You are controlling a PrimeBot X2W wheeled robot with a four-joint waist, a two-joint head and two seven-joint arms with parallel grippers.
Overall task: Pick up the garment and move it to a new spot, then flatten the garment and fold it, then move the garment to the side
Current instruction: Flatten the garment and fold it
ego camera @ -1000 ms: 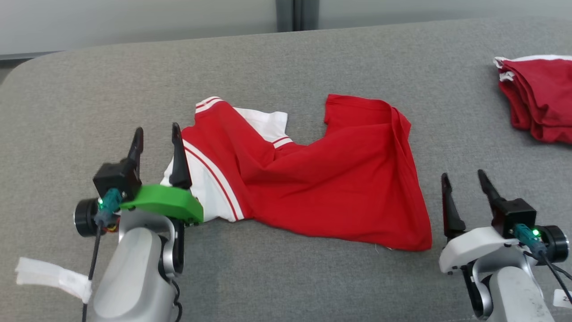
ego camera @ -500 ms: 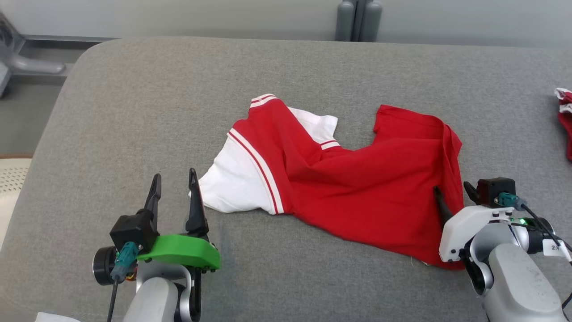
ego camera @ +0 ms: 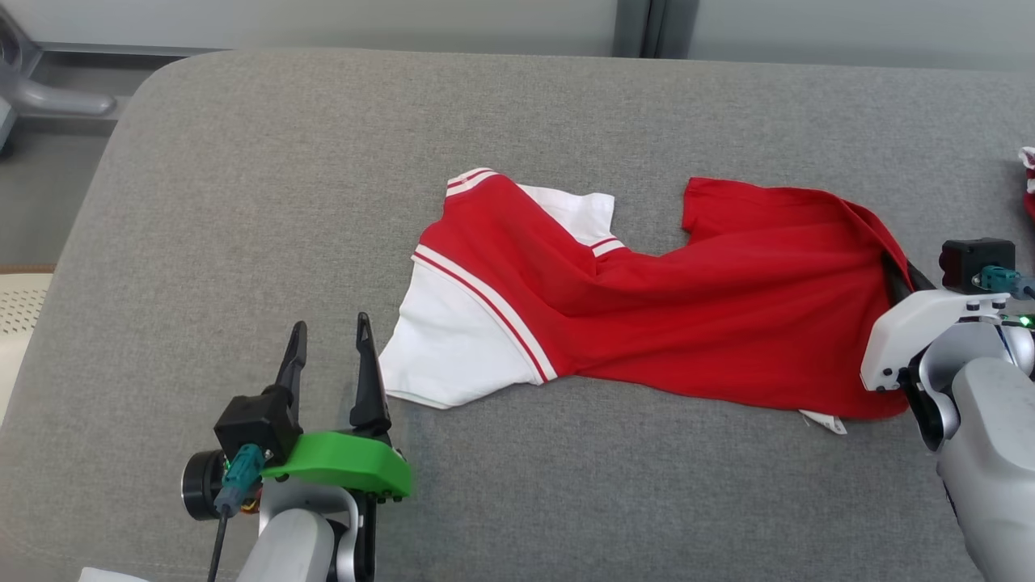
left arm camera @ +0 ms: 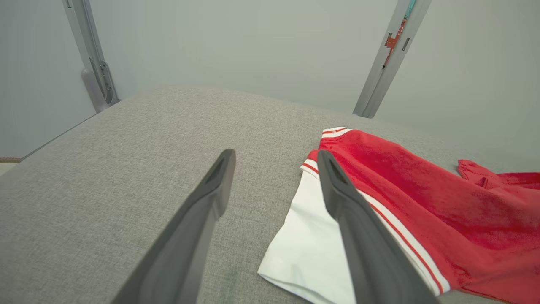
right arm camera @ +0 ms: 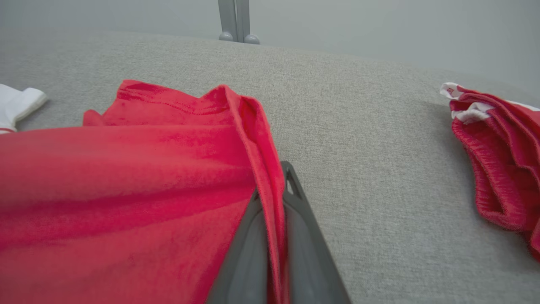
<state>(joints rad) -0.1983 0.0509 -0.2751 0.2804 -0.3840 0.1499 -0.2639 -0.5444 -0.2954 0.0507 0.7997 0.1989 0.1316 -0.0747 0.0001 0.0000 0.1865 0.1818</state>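
The garment, a red shirt with white sleeves and white stripes, lies spread across the grey padded table. My right gripper is shut on the garment's right edge, and the fabric there is lifted slightly. In the right wrist view the red hem runs pinched between the right gripper's two dark fingers. My left gripper stands open just left of the white sleeve, apart from it. The left wrist view has that sleeve beside the right finger of the left gripper.
A second red folded garment lies further right on the table, showing at the head view's right edge. The table's rounded left edge drops to a cream perforated object. Grey posts stand behind against the wall.
The camera has shifted. My right gripper reached the garment's right edge and shut on it, pulling the fabric out to the right. My left gripper now sits off the white sleeve.
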